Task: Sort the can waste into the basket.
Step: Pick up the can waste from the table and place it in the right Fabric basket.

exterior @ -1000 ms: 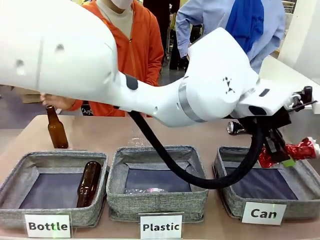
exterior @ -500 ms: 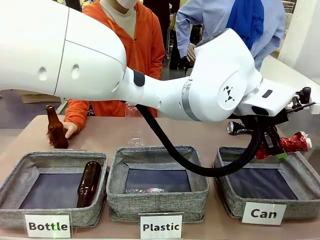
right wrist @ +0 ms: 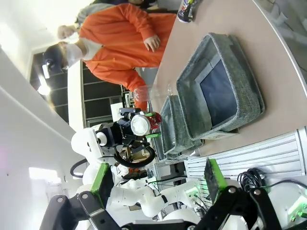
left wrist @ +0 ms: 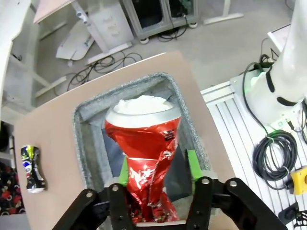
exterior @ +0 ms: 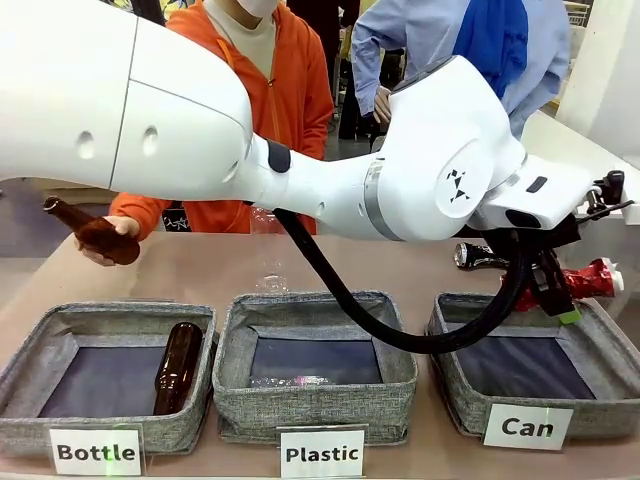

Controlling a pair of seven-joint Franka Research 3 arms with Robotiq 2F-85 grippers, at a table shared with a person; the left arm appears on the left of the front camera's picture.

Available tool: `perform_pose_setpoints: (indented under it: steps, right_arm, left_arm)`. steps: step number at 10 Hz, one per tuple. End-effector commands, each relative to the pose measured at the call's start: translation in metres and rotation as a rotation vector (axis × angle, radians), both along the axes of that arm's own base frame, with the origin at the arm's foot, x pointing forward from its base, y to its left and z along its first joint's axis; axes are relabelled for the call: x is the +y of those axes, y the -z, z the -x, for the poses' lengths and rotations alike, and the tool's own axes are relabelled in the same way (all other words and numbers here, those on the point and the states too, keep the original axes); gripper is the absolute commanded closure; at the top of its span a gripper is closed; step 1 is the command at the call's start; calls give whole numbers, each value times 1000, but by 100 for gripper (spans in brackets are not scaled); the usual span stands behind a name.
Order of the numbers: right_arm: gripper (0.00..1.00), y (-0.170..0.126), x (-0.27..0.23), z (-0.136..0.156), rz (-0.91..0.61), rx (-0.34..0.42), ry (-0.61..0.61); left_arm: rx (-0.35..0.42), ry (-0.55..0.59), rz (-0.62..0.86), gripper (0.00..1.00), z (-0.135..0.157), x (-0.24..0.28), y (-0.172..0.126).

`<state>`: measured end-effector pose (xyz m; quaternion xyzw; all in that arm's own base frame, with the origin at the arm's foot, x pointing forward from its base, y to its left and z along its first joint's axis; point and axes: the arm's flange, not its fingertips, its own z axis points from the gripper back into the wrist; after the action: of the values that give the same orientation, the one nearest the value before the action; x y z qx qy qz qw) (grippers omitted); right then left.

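The left gripper (left wrist: 157, 184) is clamped on the crushed red can (left wrist: 144, 139). Its green pads (left wrist: 123, 171) press the crumpled lower body from both sides, and the silver end points toward the upper middle of the left wrist view. Directly under the can lies the open "Can" basket (left wrist: 82, 139), dark lining showing around it. In the front view the same left gripper (exterior: 558, 300) hangs at the right edge, with the can jutting out over the basket's far right rim (exterior: 440, 330).

The can is probably very light, thin metal, already creased, so it should give further under any hard squeeze. The folds likely key into the pads, which makes this waist hold a fair one. A ragged fold might snag on a pad at release.

The dark can (left wrist: 31, 168) lies on the table (left wrist: 53, 143) outside the basket, at the lower left of the wrist view. It looks pinched at the middle, and that narrow waist is likely the best place to take it, since the rounder ends could roll.

The right gripper (right wrist: 156, 175) has its fingers wide apart, with nothing between them.
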<state>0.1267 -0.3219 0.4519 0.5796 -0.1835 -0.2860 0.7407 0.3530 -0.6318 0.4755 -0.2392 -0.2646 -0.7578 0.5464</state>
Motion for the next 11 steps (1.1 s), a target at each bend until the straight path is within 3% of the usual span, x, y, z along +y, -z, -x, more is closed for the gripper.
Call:
perform_pose_setpoints:
  steps: [1, 7, 9, 10, 11]
  right_arm:
    - [0, -4, -3, 6, 2, 4, 21]
    - [0, -4, -3, 6, 2, 4, 21]
    - [0, -4, -3, 6, 2, 4, 21]
    - [0, -4, -3, 6, 2, 4, 21]
    - [0, -4, -3, 6, 2, 4, 21]
  left_arm:
    - [-10, -29, 12, 0, 1, -1, -4]
    - [-35, -62, 13, 0, 0, 0, -4]
    - [-117, -140, -46, 0, -5, -2, 1]
    - [246, 96, -68, 0, -12, -4, 7]
    - [-4, -59, -125, 0, -18, -2, 17]
